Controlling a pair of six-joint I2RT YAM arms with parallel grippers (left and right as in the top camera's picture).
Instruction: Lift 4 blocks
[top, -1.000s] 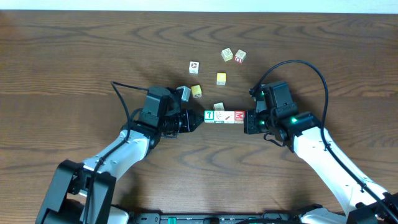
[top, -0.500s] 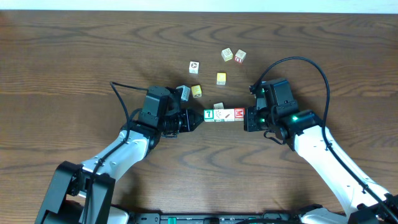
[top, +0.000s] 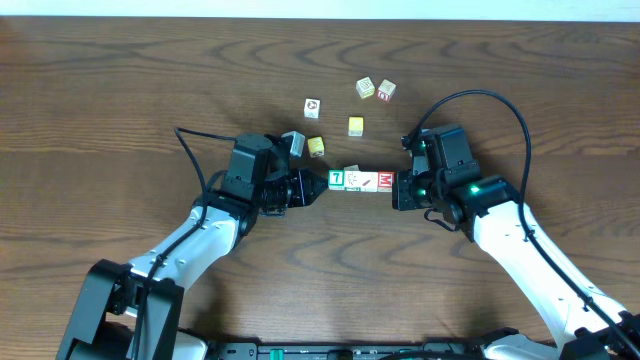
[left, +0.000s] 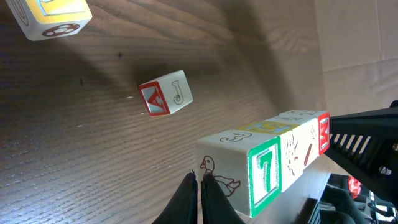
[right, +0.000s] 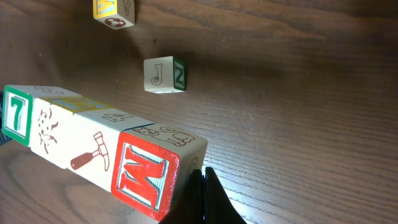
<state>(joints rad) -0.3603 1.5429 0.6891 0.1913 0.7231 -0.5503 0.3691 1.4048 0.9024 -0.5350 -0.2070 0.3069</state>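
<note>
From above, the row of four blocks (top: 361, 181) lies in one straight line near the middle of the table (top: 120, 90). The green 7 block (top: 337, 179) is at one end and the red M block (top: 385, 181) at the other. The left gripper (top: 322, 185) touches the 7 end and the right gripper (top: 397, 190) touches the M end. I think the row is pressed from both sides because it can be lifted only as one piece. Other loose cubes (top: 372, 90) lie behind it, one of them close.

In the left wrist view, the left gripper (left: 200, 186) has its fingers closed together into one narrow tip, which pushes flat on the end face of the 7 block (left: 264, 177). It holds nothing between them. The row seems to hang a little above the wood, though I cannot be sure. A J cube (left: 165, 93) rests beyond it.

In the right wrist view, the right gripper (right: 204, 186) is also closed to a thin point, against the side of the M block (right: 146, 180). The hammer picture cube (right: 93, 155) sits tightly beside it.
</note>
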